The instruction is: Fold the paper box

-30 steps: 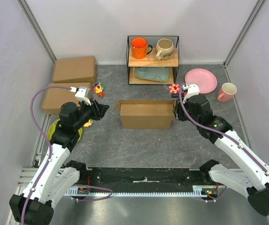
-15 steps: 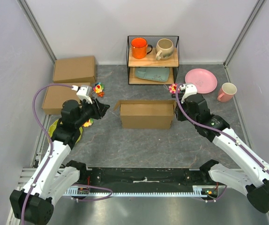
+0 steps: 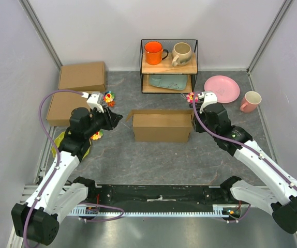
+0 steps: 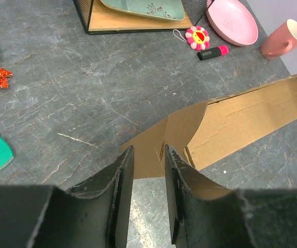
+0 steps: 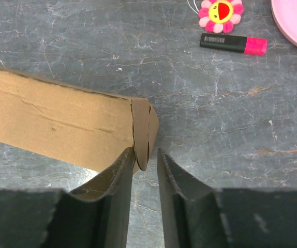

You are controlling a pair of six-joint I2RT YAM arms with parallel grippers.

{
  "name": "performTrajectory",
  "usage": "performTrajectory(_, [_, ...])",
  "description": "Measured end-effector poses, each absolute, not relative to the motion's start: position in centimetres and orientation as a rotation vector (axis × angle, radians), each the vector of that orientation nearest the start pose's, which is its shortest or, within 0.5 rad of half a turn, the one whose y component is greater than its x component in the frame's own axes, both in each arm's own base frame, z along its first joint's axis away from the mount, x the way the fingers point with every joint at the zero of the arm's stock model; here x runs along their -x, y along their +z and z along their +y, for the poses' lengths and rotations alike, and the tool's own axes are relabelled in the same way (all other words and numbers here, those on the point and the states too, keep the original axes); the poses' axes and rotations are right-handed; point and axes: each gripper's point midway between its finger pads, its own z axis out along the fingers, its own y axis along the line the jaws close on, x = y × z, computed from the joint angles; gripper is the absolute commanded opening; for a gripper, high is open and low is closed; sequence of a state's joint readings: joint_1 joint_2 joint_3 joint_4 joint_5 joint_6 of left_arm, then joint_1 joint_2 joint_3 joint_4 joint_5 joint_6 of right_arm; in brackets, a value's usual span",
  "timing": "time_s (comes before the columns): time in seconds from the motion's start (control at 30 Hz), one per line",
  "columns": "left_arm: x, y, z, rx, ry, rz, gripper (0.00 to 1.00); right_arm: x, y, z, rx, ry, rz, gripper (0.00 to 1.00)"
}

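The paper box (image 3: 161,127) is a half-formed brown cardboard shell standing in the middle of the table, with side flaps sticking out at both ends. My left gripper (image 3: 115,119) is open and empty, a short way left of the box's left flap (image 4: 174,135); in the left wrist view that flap lies just beyond the fingertips (image 4: 125,160). My right gripper (image 3: 194,124) is at the box's right end. Its jaws are slightly open, and the tip of the folded end flap (image 5: 144,135) sits between them, against the left finger (image 5: 128,157).
Two other brown boxes (image 3: 82,76) (image 3: 61,109) lie at the back left. A wire shelf (image 3: 168,82) holds two mugs and a green plate. A pink plate (image 3: 222,89), pink mug (image 3: 250,101), flower toy (image 5: 220,11) and marker (image 5: 233,43) lie right of it.
My left gripper has barely moved. My right gripper has closed further around the box's right end flap. The box has not moved.
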State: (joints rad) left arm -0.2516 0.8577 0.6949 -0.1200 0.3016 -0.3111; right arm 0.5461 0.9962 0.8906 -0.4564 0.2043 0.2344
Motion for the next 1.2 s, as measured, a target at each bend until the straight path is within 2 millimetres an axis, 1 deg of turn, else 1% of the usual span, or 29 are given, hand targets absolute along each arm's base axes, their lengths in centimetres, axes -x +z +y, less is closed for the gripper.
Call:
performTrajectory(0.03, [-29.0,22.8,-14.1,-0.16,-0.668,1.887,0.36,-28.3,20.3,14.1,0.211,0.244,2.119,0.25])
performTrajectory(0.13, [-29.0,22.8,-14.2,-0.161,-0.669,1.887,0.36,-28.3,20.2,14.1,0.211,0.244,2.119,0.2])
performTrajectory(0.3, [-29.0,22.6,-14.4,-0.169,-0.67,1.895,0.36,-28.2,20.3,14.1,0.211,0.245,2.117,0.16])
performTrajectory(0.37, [-29.0,22.4,-14.6,-0.18,-0.67,1.9,0.38,-28.2,20.3,14.1,0.21,0.245,2.117,0.15])
performTrajectory(0.43, [-29.1,22.2,-14.7,-0.191,-0.67,1.906,0.4,-28.2,20.3,14.1,0.212,0.246,2.117,0.14])
performTrajectory(0.7, [-29.6,21.8,-16.0,-0.243,-0.703,1.92,0.4,-28.2,20.3,14.2,0.213,0.247,2.116,0.13])
performTrajectory(0.9, [-29.5,22.1,-16.8,-0.28,-0.718,1.903,0.46,-28.2,20.3,14.2,0.215,0.249,2.117,0.14])
performTrajectory(1.1, [-29.5,22.5,-16.7,-0.286,-0.709,1.89,0.51,-28.1,20.3,14.3,0.218,0.251,2.117,0.14])
performTrajectory(1.2, [-29.3,23.2,-16.6,-0.29,-0.702,1.865,0.54,-28.1,20.3,14.3,0.22,0.254,2.117,0.14])
